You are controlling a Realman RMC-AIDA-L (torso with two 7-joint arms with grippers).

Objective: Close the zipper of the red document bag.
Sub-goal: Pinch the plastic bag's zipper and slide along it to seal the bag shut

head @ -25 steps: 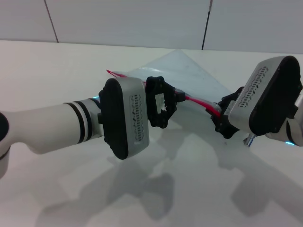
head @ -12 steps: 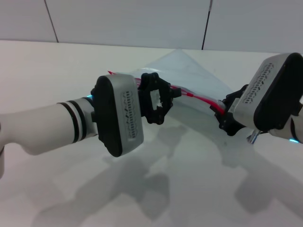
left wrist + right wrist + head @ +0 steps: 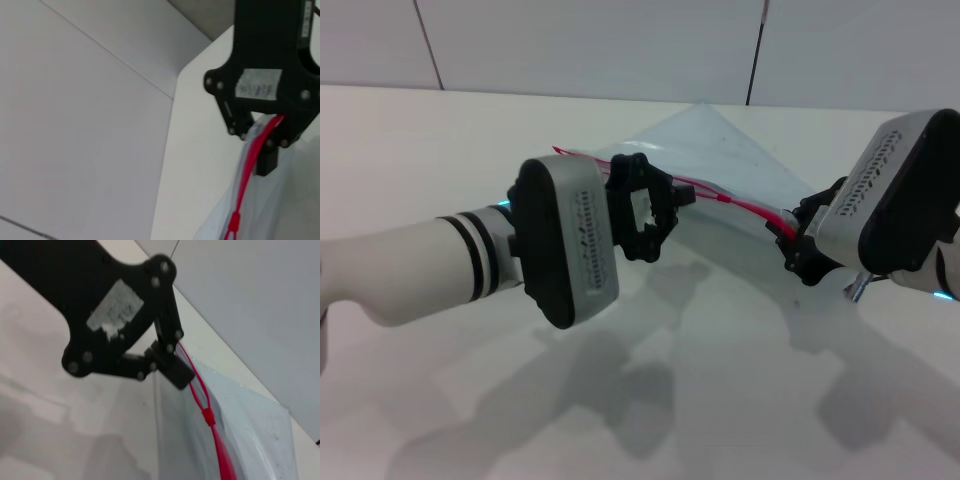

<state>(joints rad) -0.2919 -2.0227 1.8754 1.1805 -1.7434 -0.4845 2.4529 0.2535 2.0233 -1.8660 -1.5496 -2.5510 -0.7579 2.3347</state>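
Lying on the white tabletop (image 3: 440,140), the red document bag (image 3: 730,160) is lifted along its zipper (image 3: 745,208). Left pincer (image 3: 665,200) clamps the zipper mid-length; right pincer (image 3: 790,235) clamps the zipper's near end.

Black left gripper (image 3: 172,367) filling the upper part of the right wrist view, a worn white label on its body, fingers (image 3: 176,371) pinched on the zipper mid-length. Red strip running away from the clamp, 1 small red slider (image 3: 207,416) a short way along. The red document bag (image 3: 250,435) hanging translucent below, over the white table (image 3: 60,430).
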